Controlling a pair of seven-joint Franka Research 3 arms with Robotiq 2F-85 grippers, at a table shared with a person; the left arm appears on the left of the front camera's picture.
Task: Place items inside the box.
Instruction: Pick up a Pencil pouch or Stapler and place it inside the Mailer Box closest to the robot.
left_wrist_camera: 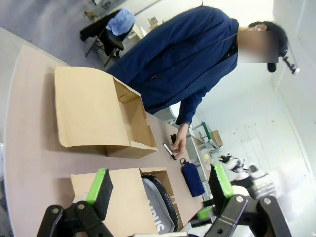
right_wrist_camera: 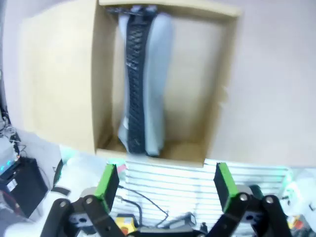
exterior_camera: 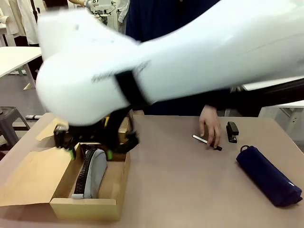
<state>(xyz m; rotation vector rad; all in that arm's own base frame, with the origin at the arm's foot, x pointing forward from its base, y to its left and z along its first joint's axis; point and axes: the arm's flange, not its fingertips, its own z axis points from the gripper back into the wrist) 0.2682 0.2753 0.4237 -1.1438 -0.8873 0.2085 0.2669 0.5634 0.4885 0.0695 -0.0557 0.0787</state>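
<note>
The right gripper (exterior_camera: 91, 151) is hovering over the box (exterior_camera: 83, 208) at near left, jaws wide and empty, apparently because the grey pouch (exterior_camera: 92, 173) is lying inside. The left gripper (left_wrist_camera: 160, 190) is idling, jaws wide and empty, while the person's hand (exterior_camera: 210, 126) is touching the pen (exterior_camera: 204, 141) at far right, probably the next item.

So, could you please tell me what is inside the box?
A grey pouch lies in the box, zipper up, bare floor beside it. Anything under the pouch is covered.
</note>
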